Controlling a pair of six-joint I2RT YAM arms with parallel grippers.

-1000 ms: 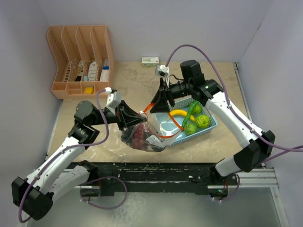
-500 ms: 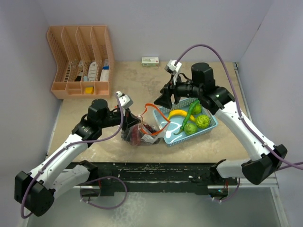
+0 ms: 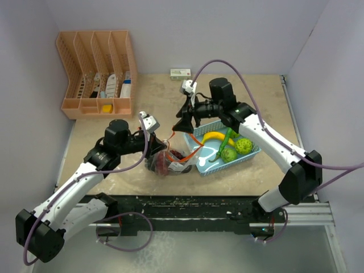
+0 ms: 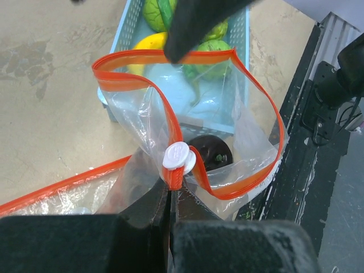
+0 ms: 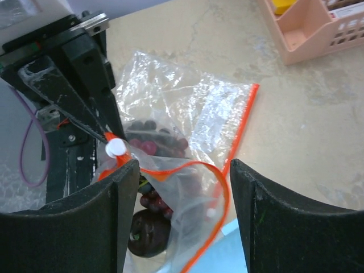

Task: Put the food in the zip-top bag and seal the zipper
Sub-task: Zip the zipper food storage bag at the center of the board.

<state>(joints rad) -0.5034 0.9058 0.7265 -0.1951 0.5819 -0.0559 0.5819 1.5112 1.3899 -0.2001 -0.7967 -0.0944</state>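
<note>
Left wrist, left fingers [image 4: 227, 244] pinched shut on zipper [image 4: 131, 58], right fingers [image 5: 74, 227] wide apart, empty, above zip-top bag [image 5: 187, 108]

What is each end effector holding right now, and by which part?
The left end effector pinches the zip-top bag by its zipper, beside the white slider. The right end effector is open, holding nothing.

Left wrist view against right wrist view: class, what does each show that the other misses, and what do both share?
Only the left wrist view shows the yellow toy banana and round green toy fruits in the light-blue plastic basket. Only the right wrist view shows the peach plastic organiser and the dark red toy grape bunch. Both show the clear plastic zip-top bag, its orange-red zipper strip and round white slider.
</note>
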